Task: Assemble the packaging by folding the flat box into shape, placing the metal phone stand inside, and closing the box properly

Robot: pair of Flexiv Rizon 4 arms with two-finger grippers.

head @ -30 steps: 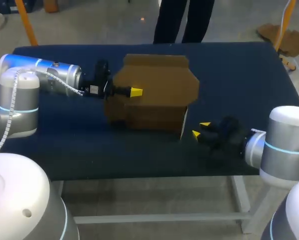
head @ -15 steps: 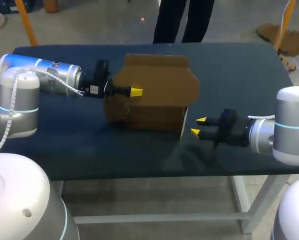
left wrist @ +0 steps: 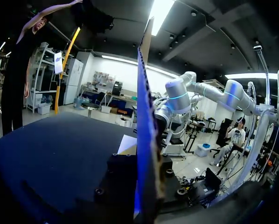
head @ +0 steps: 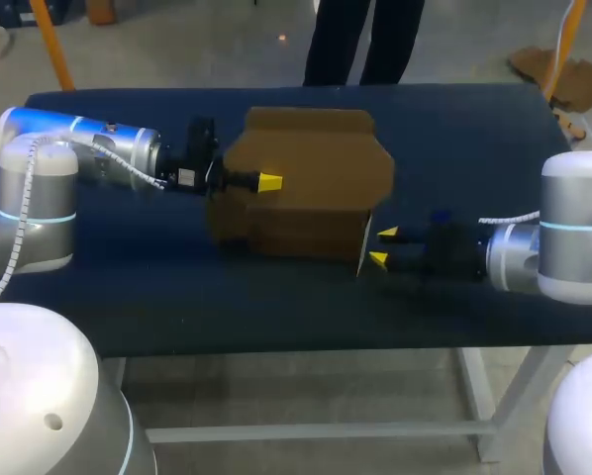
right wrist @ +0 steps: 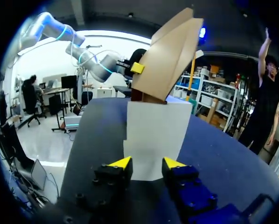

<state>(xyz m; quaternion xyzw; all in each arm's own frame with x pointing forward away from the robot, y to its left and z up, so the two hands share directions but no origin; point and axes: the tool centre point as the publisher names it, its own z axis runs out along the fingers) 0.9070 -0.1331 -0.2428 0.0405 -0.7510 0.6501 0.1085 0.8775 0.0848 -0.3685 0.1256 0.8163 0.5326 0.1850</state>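
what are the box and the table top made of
The box looks like plain brown cardboard with a matte finish: it has folded flaps and a thin sheet edge. Its end panel is white, perhaps a paper-faced or coated side. The table top looks like a dark blue, mostly dull fabric or mat; which one is hard to tell.

Brown box (head: 316,178) with a white flap (right wrist: 153,135) on a dark-blue table (head: 474,139).

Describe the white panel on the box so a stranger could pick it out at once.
On the dark blue table, find the brown cardboard box in the middle. On its side facing the right gripper stands a flat white panel, the only white face on an otherwise brown box.
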